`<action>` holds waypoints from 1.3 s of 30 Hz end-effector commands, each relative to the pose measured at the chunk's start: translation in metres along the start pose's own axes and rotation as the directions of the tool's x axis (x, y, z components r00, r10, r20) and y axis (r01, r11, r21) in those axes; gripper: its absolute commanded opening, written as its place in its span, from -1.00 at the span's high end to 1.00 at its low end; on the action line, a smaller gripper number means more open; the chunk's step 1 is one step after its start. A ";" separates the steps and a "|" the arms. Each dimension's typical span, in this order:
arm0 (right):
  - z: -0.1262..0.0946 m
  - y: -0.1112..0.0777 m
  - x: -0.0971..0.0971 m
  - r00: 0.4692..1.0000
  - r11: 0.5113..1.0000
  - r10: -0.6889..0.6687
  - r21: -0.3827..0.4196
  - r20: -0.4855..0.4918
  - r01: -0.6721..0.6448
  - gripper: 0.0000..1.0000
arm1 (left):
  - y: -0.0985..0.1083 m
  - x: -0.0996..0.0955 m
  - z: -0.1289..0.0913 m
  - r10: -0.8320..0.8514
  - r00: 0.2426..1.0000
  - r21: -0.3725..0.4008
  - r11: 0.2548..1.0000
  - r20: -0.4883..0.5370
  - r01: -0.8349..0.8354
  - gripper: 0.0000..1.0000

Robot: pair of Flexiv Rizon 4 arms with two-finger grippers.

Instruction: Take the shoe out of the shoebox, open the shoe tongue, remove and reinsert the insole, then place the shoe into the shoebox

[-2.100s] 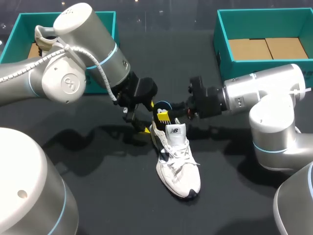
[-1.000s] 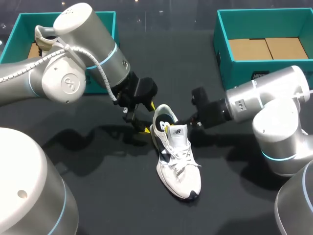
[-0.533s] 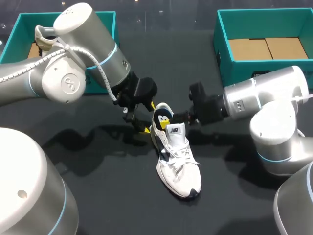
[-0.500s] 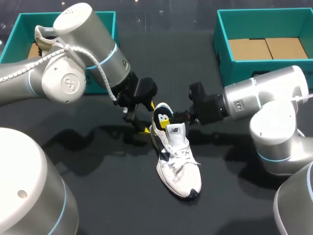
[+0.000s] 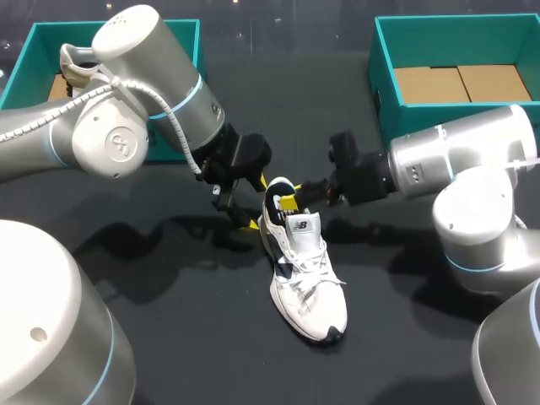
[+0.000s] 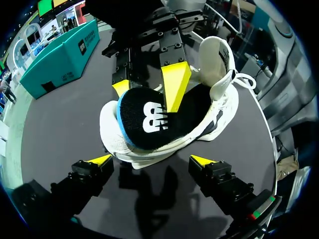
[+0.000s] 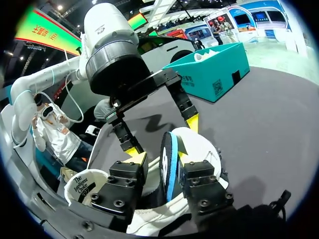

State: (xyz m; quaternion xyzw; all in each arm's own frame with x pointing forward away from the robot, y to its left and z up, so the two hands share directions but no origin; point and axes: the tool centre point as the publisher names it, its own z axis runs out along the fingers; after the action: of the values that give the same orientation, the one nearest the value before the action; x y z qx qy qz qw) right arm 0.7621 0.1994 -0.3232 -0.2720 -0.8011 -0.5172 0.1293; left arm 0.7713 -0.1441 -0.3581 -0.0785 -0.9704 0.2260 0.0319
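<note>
The right end effector (image 5: 291, 201) closes on the insole (image 7: 167, 159), upright in the heel opening of the sneaker (image 5: 305, 270); the left end effector (image 6: 152, 160), released, flanks that heel, likely to steady it.

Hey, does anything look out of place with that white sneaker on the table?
The black insole with a blue edge is not lying flat: its heel end sticks up out of the white lace-up sneaker, on edge between the closing fingers of the right gripper. Nothing looks spilled or damaged.
</note>
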 end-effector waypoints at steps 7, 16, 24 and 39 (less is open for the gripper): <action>0.005 -0.011 -0.015 0.996 0.995 0.088 0.048 -0.018 -0.087 1.00 | 0.000 0.000 0.000 0.001 1.000 -0.001 1.000 0.000 -0.001 -1.00; 0.011 -0.045 0.001 0.981 0.977 0.190 0.092 0.030 -0.192 1.00 | 0.000 0.000 0.000 0.001 1.000 -0.001 1.000 0.000 -0.001 -1.00; 0.005 -0.049 0.010 0.977 0.974 0.198 0.100 0.081 -0.205 1.00 | 0.000 0.000 0.000 0.001 1.000 -0.001 1.000 0.000 -0.001 -1.00; 0.000 -0.007 0.000 0.998 0.999 0.024 0.038 0.053 -0.026 0.11 | 0.000 0.000 0.000 0.001 1.000 -0.001 1.000 0.000 -0.001 -1.00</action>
State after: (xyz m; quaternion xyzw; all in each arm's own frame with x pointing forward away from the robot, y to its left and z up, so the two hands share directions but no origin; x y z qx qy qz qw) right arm 0.7534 0.1964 -0.3302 -0.2955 -0.8095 -0.4934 0.1178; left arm 0.7713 -0.1441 -0.3581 -0.0785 -0.9704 0.2260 0.0319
